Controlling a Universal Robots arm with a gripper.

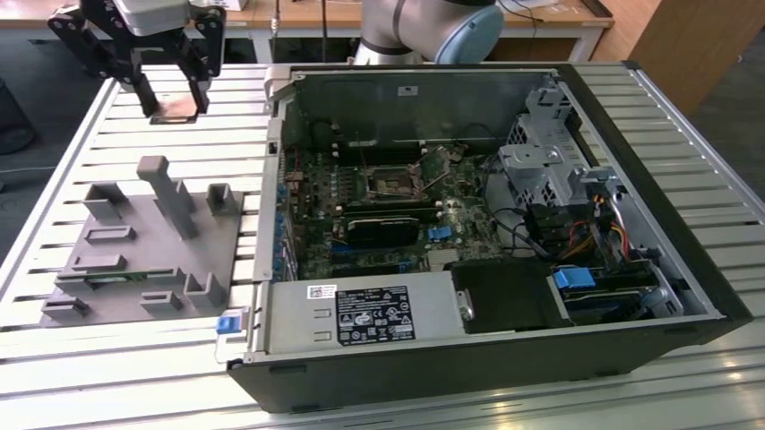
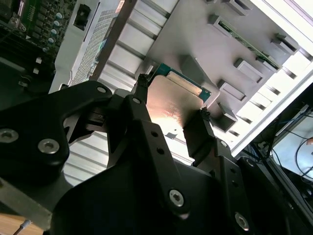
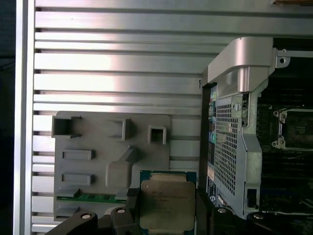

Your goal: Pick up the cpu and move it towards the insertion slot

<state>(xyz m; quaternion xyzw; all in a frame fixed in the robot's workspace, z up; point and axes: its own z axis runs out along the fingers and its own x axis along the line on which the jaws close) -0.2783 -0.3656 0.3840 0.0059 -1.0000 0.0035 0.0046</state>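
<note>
One chip in hand: the gripper point(image 1: 176, 106) pinches the cpu point(image 3: 166, 203) by two opposite edges, flat metal face clear of the pads, likely to keep it level for seating. In the exterior view it hangs above the slatted table point(image 1: 107, 152), at about ten o'clock from the insertion slot point(image 1: 396, 182) and well apart from it. The grey fixture plate point(image 1: 143, 242) lies below; the open computer case point(image 1: 502, 376) wall stands between chip and socket.

Open slatted desk point(image 1: 179, 143) fills the exterior view's upper left. The computer case's wall point(image 1: 278, 134) borders it rightward. The grey fixture's posts point(image 1: 161, 193) rise at centre left.
</note>
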